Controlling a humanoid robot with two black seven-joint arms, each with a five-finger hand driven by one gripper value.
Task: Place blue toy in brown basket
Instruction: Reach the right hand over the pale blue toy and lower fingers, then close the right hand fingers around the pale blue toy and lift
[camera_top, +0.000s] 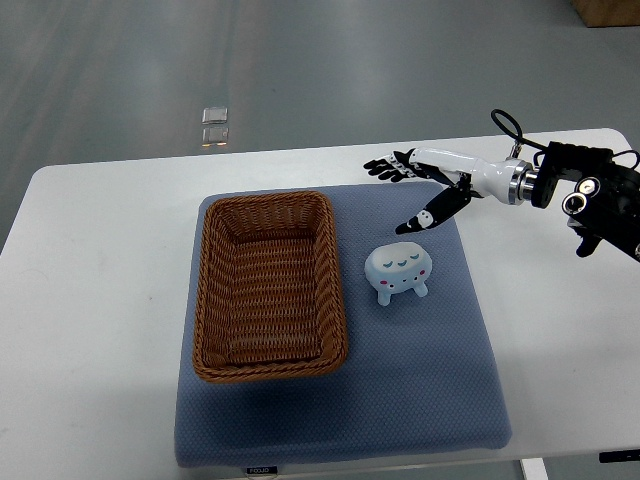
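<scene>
A pale blue toy with closed eyes and short legs lies on the blue-grey mat, just right of the brown wicker basket. The basket holds nothing. My right hand reaches in from the right edge and hovers above and slightly behind the toy, apart from it. Its fingers are spread, the thumb pointing down-left toward the toy, and nothing is in its grasp. The left arm does not show.
The mat covers the middle of a white table. Grey floor lies beyond the far edge, with a small shiny object on it. A cardboard box corner shows at the top right.
</scene>
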